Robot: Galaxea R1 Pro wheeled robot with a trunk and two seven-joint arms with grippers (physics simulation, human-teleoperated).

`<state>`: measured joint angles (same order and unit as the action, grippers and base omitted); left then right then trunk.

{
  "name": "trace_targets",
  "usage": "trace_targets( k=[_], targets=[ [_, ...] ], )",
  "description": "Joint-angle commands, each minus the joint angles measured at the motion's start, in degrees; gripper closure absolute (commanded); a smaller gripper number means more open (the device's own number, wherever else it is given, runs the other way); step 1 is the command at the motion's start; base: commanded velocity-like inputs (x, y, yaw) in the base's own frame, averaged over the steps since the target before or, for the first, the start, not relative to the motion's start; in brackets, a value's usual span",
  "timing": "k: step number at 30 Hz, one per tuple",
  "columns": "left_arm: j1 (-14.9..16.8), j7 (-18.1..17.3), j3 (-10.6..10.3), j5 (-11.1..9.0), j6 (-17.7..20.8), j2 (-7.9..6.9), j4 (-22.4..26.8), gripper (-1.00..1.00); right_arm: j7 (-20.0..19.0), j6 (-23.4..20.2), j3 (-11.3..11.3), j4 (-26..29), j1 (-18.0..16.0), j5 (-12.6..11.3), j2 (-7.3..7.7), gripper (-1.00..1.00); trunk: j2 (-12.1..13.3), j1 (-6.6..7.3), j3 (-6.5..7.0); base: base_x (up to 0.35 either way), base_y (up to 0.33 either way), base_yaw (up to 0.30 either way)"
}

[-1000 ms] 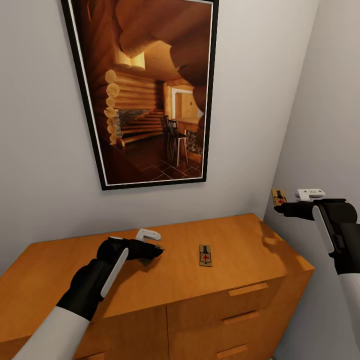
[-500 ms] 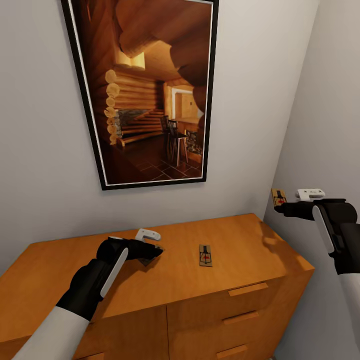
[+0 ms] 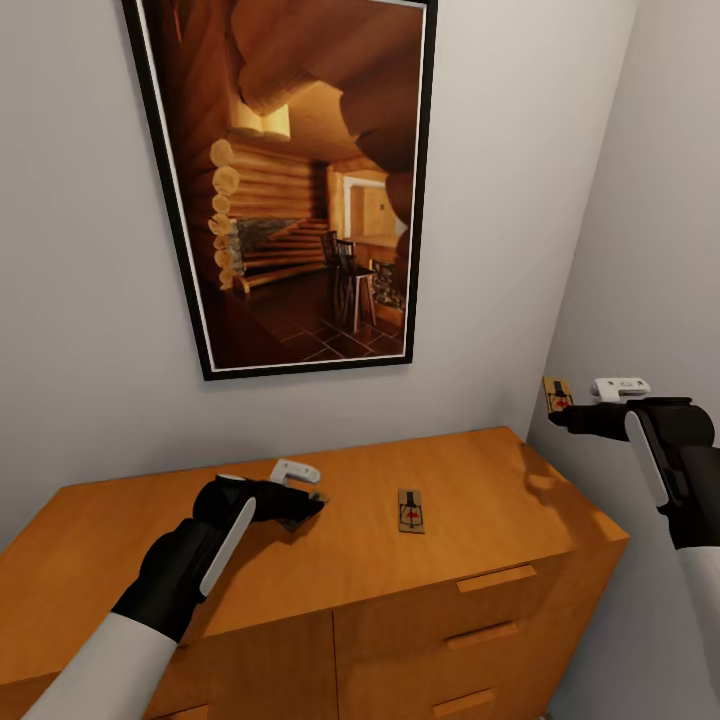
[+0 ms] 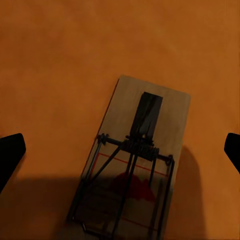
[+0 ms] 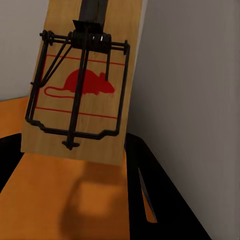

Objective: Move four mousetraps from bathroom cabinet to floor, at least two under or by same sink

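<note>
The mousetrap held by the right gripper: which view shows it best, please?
The right wrist view: the held mousetrap is close, its red mouse print and wire clear. In the head view it is tiny at the right gripper.

So there's a big framed picture [image 3: 290, 180] hanging on the pale grey wall [image 3: 80, 300], thin black frame with a narrow white border inside it. It shows a log cabin interior, all warm brown: stacked round logs, a staircase, a couple of dark chairs on a tiled floor and a lit doorway further back. A second plain grey wall [image 3: 650, 250] meets the first one in the corner on the right.
</note>
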<state>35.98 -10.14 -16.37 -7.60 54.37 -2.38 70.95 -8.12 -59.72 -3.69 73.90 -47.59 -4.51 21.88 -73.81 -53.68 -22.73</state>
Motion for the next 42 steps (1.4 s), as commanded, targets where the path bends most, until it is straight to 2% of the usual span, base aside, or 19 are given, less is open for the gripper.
trace_targets(
  k=[1,8,14,18,33,42],
  targets=[
    [0.05,0.24,-0.12,-0.47,0.27,-0.05,-0.09,-1.00,0.20,-0.28,-0.06,0.01,-0.05,-0.63,0.01,1.00,-0.04,0.00,-0.07,0.000,0.000,0.000],
    [0.05,-0.55,-0.89,-0.38,0.30,-0.20,-0.60,-1.00,0.27,-0.28,-0.02,-0.29,-0.05,-0.67,0.01,1.00,-0.04,0.00,-0.07,0.000,0.000,0.000],
    [0.05,-1.92,-3.03,-0.34,0.30,-0.25,-0.50,-1.00,0.22,-0.28,-0.05,-0.53,-0.05,-0.68,0.01,1.00,-0.04,0.00,-0.07,0.000,0.000,0.000],
    [0.05,-2.38,-3.70,-0.32,0.32,-0.29,-0.40,-1.00,0.21,-0.28,-0.06,-0.57,-0.05,-0.68,0.02,1.00,-0.04,0.00,-0.07,0.000,0.000,0.000],
    [0.05,-2.60,-4.04,-0.22,1.44,-1.01,-0.18,-1.00,0.29,-0.28,-0.02,-0.68,-0.05,-0.69,0.01,1.00,-0.04,0.00,-0.07,0.000,0.000,0.000],
    [0.05,-2.66,-4.02,1.29,1.74,-1.66,1.58,-1.00,0.29,-0.28,-0.01,-0.76,-0.05,-0.85,0.01,1.00,-0.04,0.00,-0.07,0.000,0.000,0.000]
  ],
)
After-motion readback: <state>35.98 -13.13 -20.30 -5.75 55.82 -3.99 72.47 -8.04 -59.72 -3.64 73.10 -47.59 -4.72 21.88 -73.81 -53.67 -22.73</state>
